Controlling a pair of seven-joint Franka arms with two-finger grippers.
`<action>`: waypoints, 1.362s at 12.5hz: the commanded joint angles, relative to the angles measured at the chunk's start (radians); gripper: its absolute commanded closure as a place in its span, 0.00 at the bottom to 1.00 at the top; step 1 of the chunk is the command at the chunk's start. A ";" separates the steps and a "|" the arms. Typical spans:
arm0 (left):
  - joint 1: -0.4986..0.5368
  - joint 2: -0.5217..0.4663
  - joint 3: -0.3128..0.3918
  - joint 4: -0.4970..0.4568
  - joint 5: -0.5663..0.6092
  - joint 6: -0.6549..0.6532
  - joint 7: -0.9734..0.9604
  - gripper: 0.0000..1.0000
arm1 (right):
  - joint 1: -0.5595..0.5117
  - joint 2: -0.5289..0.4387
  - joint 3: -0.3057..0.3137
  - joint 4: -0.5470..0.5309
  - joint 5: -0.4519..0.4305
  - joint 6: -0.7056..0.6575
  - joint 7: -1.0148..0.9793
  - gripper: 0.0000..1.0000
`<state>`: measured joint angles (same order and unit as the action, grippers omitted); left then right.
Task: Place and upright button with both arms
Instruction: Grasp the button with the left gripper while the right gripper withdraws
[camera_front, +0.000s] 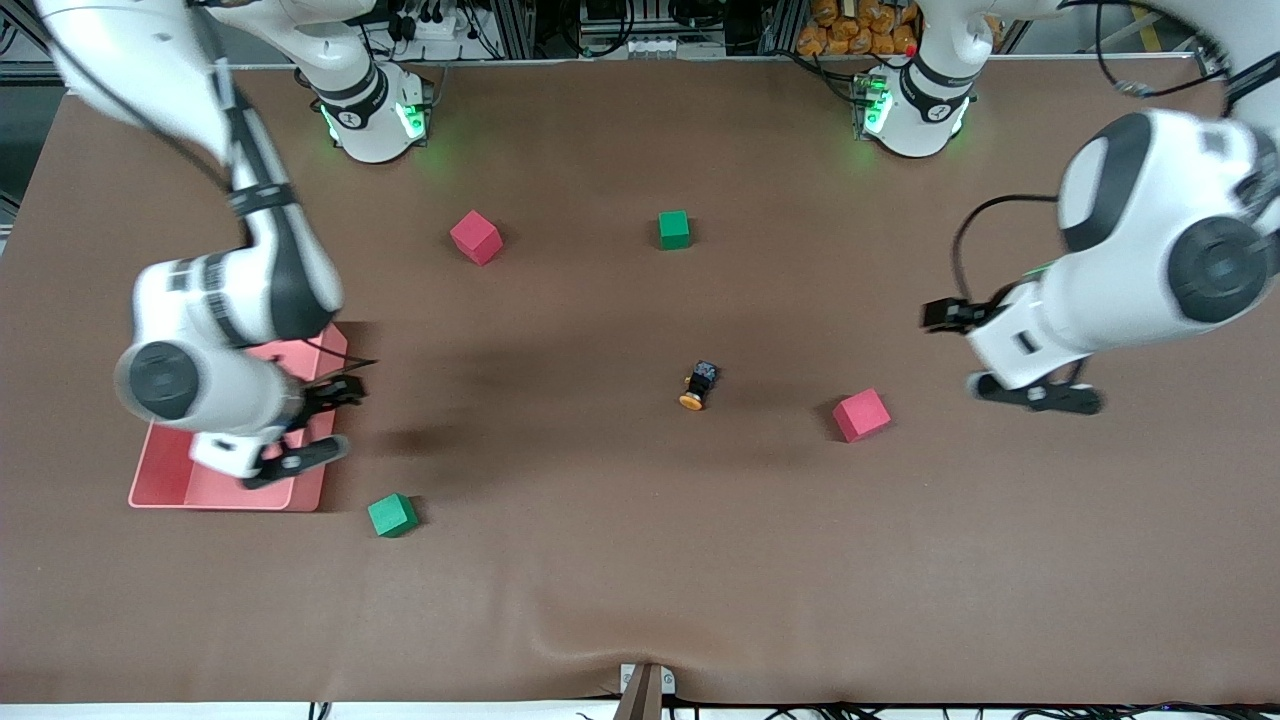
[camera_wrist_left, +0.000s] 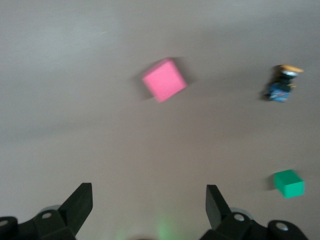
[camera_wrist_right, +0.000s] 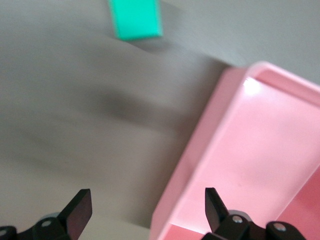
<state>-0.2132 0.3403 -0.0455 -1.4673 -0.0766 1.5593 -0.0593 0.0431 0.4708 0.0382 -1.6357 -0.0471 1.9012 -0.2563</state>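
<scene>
An orange-capped button (camera_front: 699, 386) lies on its side mid-table. The left gripper (camera_front: 1012, 358) hangs wide open near a pink cube (camera_front: 861, 414). The right gripper (camera_front: 318, 425) hangs wide open over a pink tray (camera_front: 165, 481).

Matt brown cloth-like table cover (camera_front: 640, 560) with a slight wrinkle, glossy pink plastic tray (camera_wrist_right: 260, 165), matt foam-like pink cube (camera_wrist_left: 164, 79) and green cube (camera_wrist_left: 288, 183), glossy white arm shells, matt black fingers (camera_wrist_left: 80, 202).
</scene>
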 joint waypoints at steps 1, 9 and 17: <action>-0.047 0.083 -0.013 0.057 -0.031 0.063 -0.002 0.00 | -0.055 -0.026 0.026 -0.035 0.038 0.027 -0.020 0.00; -0.257 0.310 -0.010 0.208 -0.034 0.215 -0.141 0.00 | -0.072 0.087 0.025 0.103 0.024 0.091 -0.060 0.00; -0.347 0.466 -0.014 0.194 -0.035 0.393 -0.215 0.00 | -0.080 0.161 0.023 0.194 0.019 0.093 -0.115 0.00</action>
<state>-0.5521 0.7684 -0.0641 -1.2983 -0.0994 1.9236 -0.2630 -0.0175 0.6127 0.0497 -1.4712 -0.0247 2.0053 -0.3487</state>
